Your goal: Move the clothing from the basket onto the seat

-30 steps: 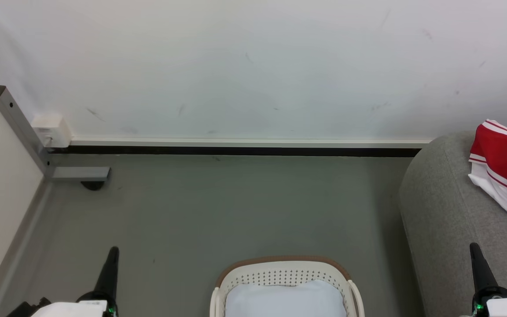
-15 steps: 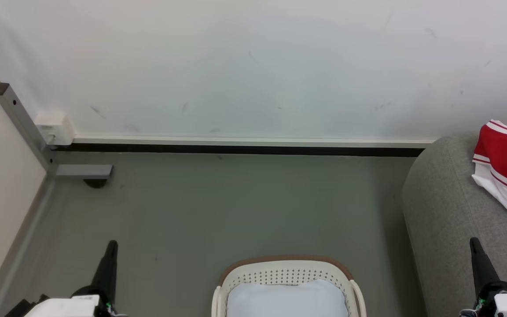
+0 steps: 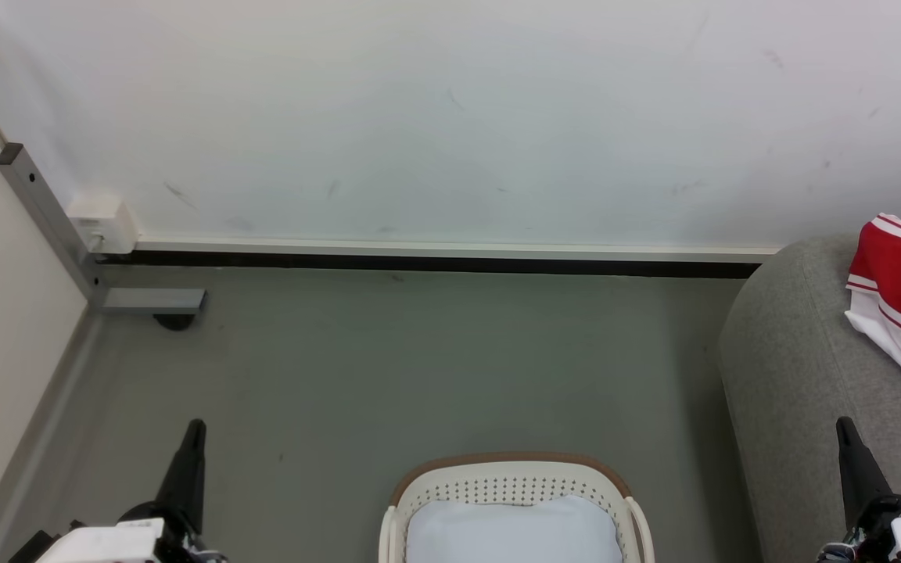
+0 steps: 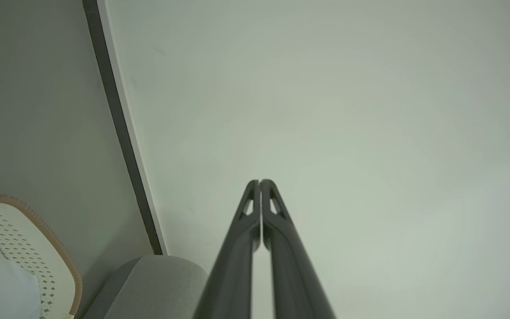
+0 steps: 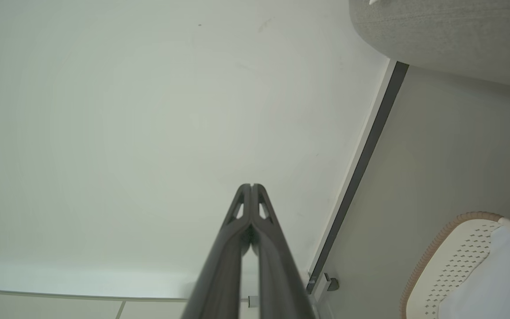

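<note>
Behind everything, a scuffed off-white painted wall (image 3: pixel 450 117); beneath it, a dull grey-green floor (image 3: pixel 419 367); at the right edge, a large light-grey fabric-upholstered sofa (image 3: pixel 802 367) with a rounded end. Bottom centre of the head view, on the floor near the sofa, an oval cream-white perforated plastic basket (image 3: pixel 509 463) with a brown rim; inside, nothing red visible, just a plain white smooth fabric pad (image 3: pixel 509 536), though with the near part cut off by the frame and uncheckable. Up on the sofa, well apart from the basket, a bright red soft sports garment (image 3: pixel 900 274) with white striped trim, clipped by the frame's right edge. Smallest, the left gripper (image 3: pixel 194 428) over bare floor at the lower left and the right gripper (image 3: pixel 844 424) at the lower right before the sofa's side; both with long dark fingers pressed tight together, holding nothing, pointing toward the wall. Reads as the closing step: garment on the sofa, grippers idle either side of the basket. Next, probably calls for a look into the basket's hidden near part; given more red cloth there, demands spread fingers and a reach past the rim, pinching cloth and not the pad.
</note>
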Controlling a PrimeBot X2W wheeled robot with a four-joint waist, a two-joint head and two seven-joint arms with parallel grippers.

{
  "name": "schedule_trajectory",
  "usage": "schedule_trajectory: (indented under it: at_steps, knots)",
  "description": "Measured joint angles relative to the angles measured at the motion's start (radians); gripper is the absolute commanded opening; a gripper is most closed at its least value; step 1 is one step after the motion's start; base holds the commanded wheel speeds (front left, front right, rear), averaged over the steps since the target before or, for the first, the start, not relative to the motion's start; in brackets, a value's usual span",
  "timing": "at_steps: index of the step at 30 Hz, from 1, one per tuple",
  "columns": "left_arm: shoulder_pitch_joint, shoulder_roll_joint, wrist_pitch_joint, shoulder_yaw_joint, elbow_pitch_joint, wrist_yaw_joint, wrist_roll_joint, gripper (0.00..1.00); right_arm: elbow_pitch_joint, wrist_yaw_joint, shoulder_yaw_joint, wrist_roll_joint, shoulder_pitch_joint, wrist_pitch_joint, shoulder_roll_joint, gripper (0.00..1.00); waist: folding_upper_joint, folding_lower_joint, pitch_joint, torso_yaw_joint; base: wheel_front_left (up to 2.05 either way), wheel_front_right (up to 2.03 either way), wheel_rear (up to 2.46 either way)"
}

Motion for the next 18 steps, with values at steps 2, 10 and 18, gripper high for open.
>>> schedule_trajectory:
  at_steps: [2,10,18]
  knots:
    - [-0.001,0.0,0.001,0.001,0.0,0.0,-0.006,0.0,0.0,0.0,0.0,0.009,-0.001,0.0,0.0,0.0,0.0,0.0,0.0,0.001,0.0,0.0,0.0]
    - [-0.001,0.0,0.001,0.001,0.0,0.0,-0.006,0.0,-0.001,0.0,-0.001,0.009,-0.001,0.0,0.0,0.0,0.0,0.0,0.0,0.001,0.0,0.0,0.0]
    - [-0.001,0.0,0.001,0.001,0.0,0.0,-0.006,0.0,-0.001,0.0,-0.001,0.009,-0.001,0.0,0.0,0.0,0.0,0.0,0.0,0.001,0.0,0.0,0.0]
